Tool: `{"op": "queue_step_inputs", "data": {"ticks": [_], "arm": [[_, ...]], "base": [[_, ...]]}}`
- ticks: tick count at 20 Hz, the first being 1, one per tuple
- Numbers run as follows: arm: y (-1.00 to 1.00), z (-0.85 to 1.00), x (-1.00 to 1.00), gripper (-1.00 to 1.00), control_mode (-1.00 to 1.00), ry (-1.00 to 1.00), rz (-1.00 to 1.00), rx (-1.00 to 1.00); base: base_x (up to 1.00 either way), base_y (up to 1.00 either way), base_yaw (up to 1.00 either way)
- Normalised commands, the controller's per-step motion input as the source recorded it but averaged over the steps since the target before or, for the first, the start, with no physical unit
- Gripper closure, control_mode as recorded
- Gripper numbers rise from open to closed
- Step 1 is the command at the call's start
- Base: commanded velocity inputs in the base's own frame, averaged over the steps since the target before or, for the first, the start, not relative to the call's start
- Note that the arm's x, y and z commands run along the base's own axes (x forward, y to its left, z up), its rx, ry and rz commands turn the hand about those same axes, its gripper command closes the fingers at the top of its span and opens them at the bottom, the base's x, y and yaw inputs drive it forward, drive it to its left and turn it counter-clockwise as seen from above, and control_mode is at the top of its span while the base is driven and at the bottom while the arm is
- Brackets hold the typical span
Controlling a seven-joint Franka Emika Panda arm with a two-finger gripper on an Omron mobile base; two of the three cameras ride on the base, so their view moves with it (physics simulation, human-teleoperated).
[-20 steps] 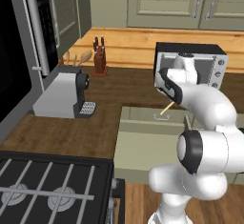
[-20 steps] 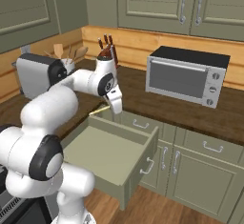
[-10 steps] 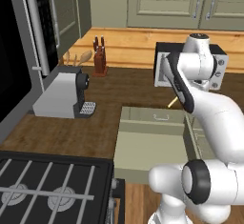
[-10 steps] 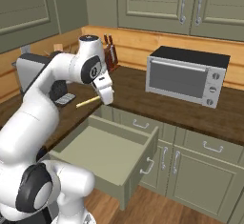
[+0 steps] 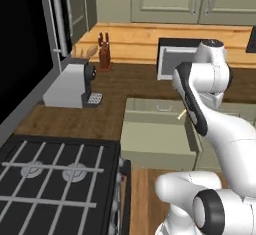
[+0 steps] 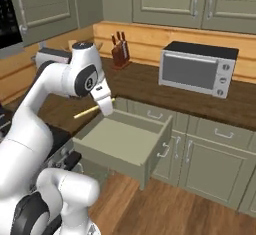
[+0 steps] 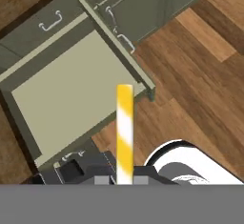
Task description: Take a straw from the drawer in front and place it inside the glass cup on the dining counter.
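Observation:
My gripper [image 6: 106, 107] hangs high by the near side of the open drawer [image 6: 131, 160] and is shut on the straw [image 6: 88, 111]. The thin pale-yellow stick lies about level and pokes out to the left over the worktop. In the hand view the straw [image 7: 125, 127] rises straight up from between my fingertips, striped yellow and white, over the drawer's bare pale-green floor [image 7: 66, 94]. A short end of the straw [image 5: 181, 114] peeks out beside my arm over the drawer [image 5: 157, 138]. The glass cup and the dining counter are out of view.
A microwave [image 6: 197, 69] and a knife block [image 6: 119, 53] stand on the brown worktop behind the drawer. A grey coffee machine [image 5: 69, 84] sits to the left, with a stove [image 5: 55, 179] nearer the base. Wooden floor [image 7: 200, 75] lies in front of the cabinets.
The arm has shifted only slightly, carrying the straw with it. The straw is now held by the drawer's near side.

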Motion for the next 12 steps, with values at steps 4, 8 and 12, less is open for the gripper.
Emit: {"op": "queue_step_inputs", "data": {"ticks": [4, 8, 12], "arm": [[0.00, 0.00, 0.00, 1.00, 1.00, 0.00, 0.00, 0.00], [0.00, 0.00, 0.00, 1.00, 1.00, 0.00, 0.00, 0.00], [0.00, 0.00, 0.00, 1.00, 1.00, 0.00, 0.00, 0.00]], "base": [[-0.91, -0.45, -0.34], [-0.10, -0.62, -0.69], [0.00, -0.61, -0.79]]}}
